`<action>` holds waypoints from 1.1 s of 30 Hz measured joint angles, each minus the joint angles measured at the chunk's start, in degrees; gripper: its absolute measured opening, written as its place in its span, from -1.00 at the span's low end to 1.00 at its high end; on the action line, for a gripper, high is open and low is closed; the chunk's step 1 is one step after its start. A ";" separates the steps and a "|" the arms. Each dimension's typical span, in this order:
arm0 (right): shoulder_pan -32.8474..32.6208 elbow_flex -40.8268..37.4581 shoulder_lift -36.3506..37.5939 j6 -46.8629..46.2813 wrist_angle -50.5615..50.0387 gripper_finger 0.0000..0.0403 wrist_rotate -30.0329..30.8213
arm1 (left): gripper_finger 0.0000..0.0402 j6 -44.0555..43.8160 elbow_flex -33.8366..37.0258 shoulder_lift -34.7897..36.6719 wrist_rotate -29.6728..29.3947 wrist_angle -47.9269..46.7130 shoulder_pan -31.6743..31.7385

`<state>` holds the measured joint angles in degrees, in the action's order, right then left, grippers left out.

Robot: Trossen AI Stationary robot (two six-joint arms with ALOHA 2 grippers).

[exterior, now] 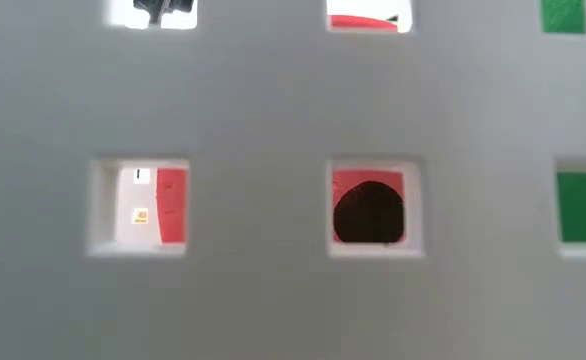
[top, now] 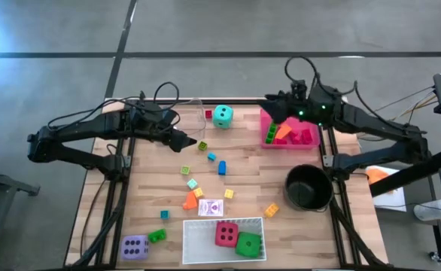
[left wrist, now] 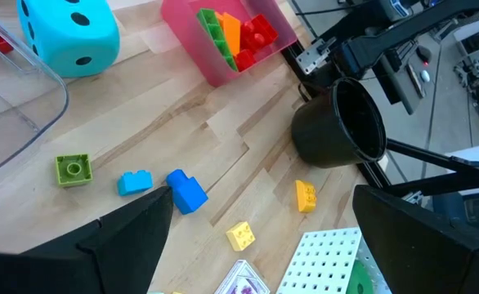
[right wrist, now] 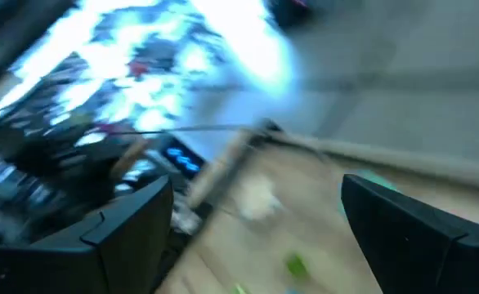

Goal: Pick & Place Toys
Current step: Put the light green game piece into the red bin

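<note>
While the right gripper hovers released over the pink plastic tray, the left gripper, fingers released, must descend onto the small blue plastic block on the desk.

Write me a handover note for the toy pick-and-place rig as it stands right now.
Left claw: open, empty, above the table's far left by the clear tray.
Right claw: open, empty, over the pink tray.
Done: red die and green die in the white tray; a few blocks in the pink tray.
Left: teal die, purple die, card, and loose blocks mid-table.
Black pot looks empty.
</note>
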<state>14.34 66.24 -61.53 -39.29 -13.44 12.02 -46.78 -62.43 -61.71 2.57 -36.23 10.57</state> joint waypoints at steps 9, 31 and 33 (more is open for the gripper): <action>-5.51 0.02 -3.14 26.81 17.69 0.70 -9.50 | 0.89 -0.01 0.00 0.00 0.01 0.00 0.01; -3.94 -0.13 -6.59 14.10 29.21 0.70 -8.99 | 0.89 -0.02 0.00 0.00 0.01 -0.02 -0.01; -3.94 -0.13 -6.59 8.52 29.21 0.70 -9.01 | 0.89 0.00 0.00 0.00 0.01 -0.02 0.00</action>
<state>10.39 66.11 -68.12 -30.77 15.77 3.01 -46.79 -62.43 -61.71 2.58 -36.25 10.57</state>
